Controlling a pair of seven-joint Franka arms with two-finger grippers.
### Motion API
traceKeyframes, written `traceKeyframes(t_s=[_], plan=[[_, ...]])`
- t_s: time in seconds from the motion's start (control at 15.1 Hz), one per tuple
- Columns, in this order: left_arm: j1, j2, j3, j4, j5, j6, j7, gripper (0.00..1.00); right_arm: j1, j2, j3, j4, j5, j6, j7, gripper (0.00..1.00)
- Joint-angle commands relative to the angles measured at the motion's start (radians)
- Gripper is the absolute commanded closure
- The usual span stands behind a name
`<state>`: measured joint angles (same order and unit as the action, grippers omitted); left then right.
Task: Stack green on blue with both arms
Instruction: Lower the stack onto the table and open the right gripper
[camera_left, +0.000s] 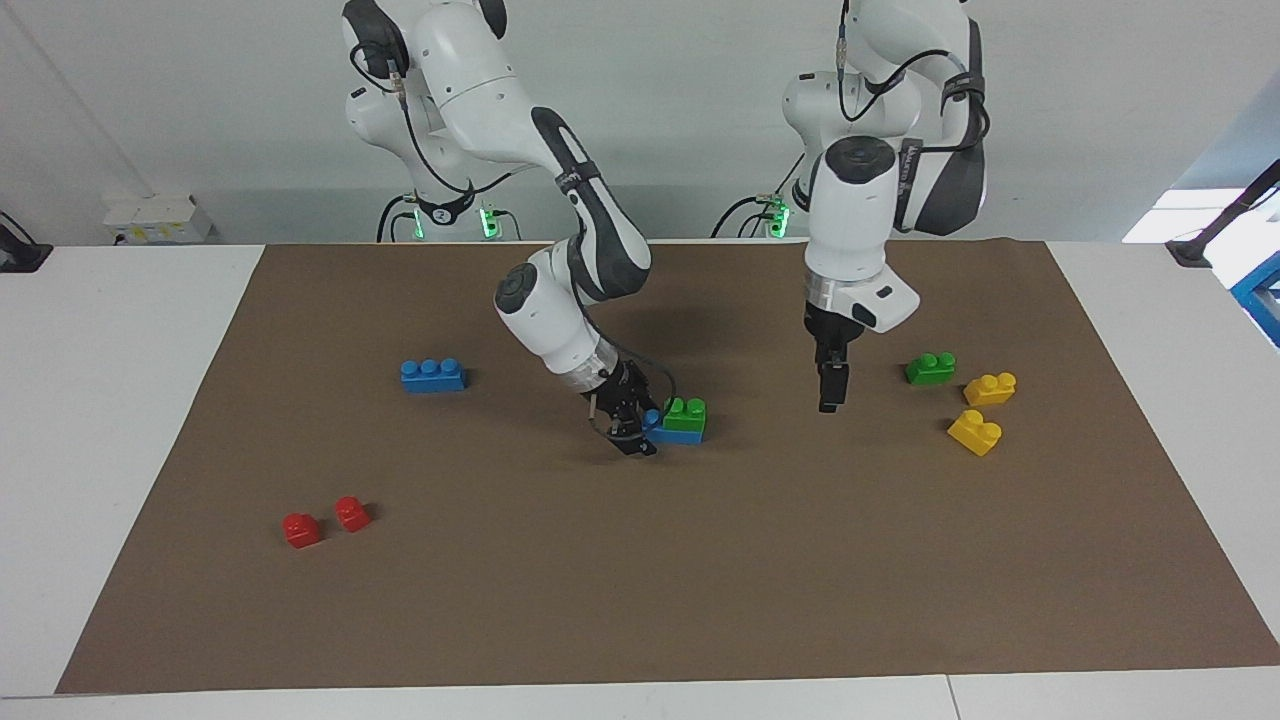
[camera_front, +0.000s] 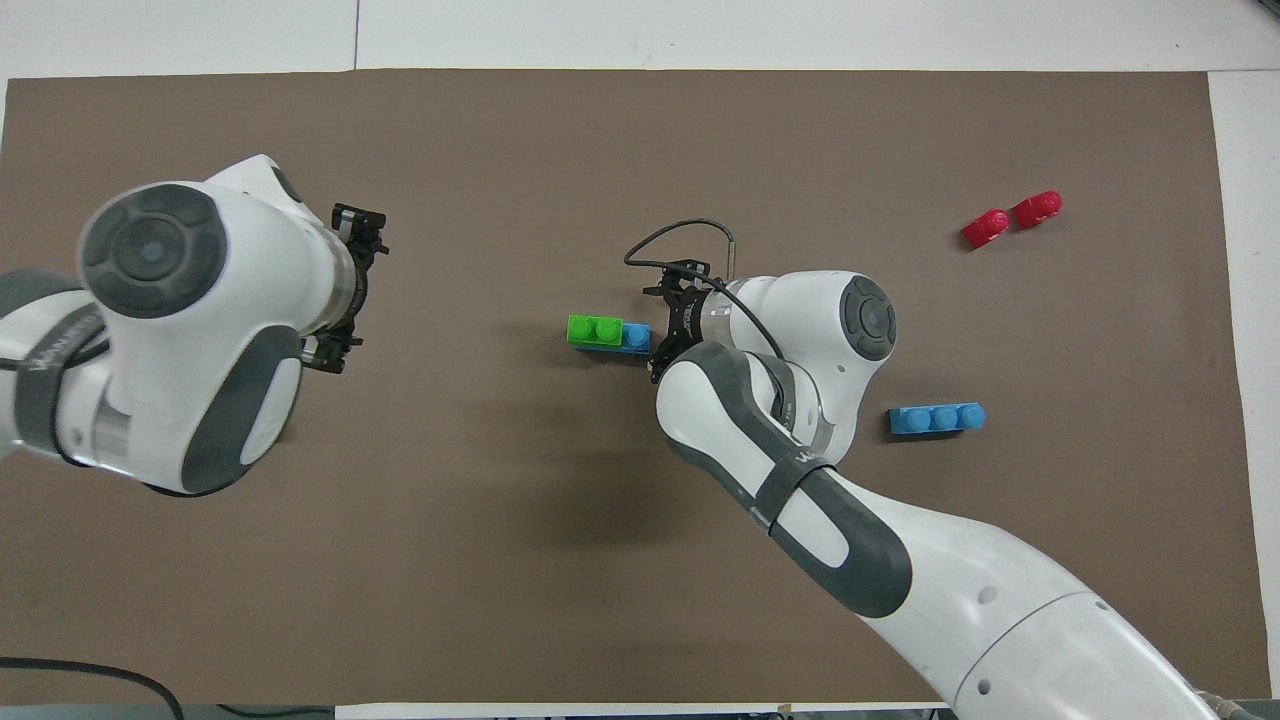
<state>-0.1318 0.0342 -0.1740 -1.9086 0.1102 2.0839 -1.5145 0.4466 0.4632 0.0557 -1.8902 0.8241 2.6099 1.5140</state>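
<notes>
A yellow brick (camera_left: 990, 388) and a second yellow brick (camera_left: 975, 432) lie on the brown mat (camera_left: 700, 580) near the left gripper (camera_left: 828, 403). Two little red bricks (camera_left: 301, 530) lie side by side, well apart from the right gripper (camera_left: 632, 440).

**Green brick sits on blue at mid-mat**

The green brick (camera_front: 594, 329) caps one end of the blue brick (camera_front: 634, 337). The right gripper (camera_front: 668, 333) sits just beside the blue end. A second blue brick (camera_front: 937, 418) and two red bricks (camera_front: 1010, 219) lie apart.
</notes>
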Motion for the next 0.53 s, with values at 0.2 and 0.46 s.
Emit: traceKeyframes(t_s=[0.2, 0.46], plan=[[0.216, -0.106, 0.004, 0.058, -0.125, -0.221, 0.722, 0.0, -0.153, -0.084, 0.001, 0.003, 0.001, -0.224, -0.005, 0.1], [0.297, -0.099, 0.004, 0.146, -0.159, -0.362, 1.208, 0.0, -0.247, -0.123, 0.001, 0.006, -0.086, -0.339, -0.08, 0.1]])
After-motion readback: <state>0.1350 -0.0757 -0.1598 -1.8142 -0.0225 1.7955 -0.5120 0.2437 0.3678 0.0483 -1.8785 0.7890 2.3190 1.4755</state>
